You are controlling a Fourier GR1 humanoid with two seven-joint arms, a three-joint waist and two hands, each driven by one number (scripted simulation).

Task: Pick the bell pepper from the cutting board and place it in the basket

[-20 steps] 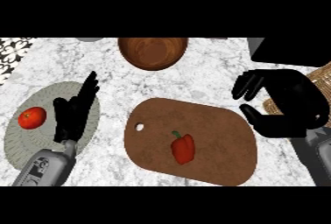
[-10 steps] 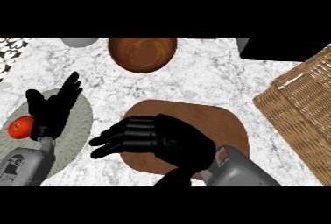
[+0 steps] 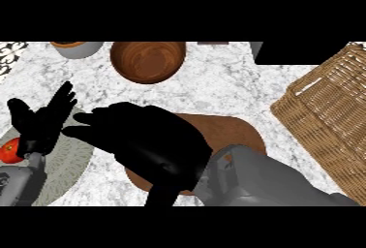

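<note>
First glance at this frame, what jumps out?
The right hand fills the centre, spread over the brown cutting board and hiding most of it; no bell pepper shows. A wicker basket fills the right edge. At left, the open left hand rests fingers up over a grey plate with a tomato, and a wooden bowl sits at top.

1. The right hand (image 3: 146, 140) covers the left part of the cutting board (image 3: 229, 133); no bell pepper shows.
2. The basket (image 3: 328, 111) runs off the right edge.
3. A grey pot (image 3: 77, 47), upper left, is cut off.
</note>
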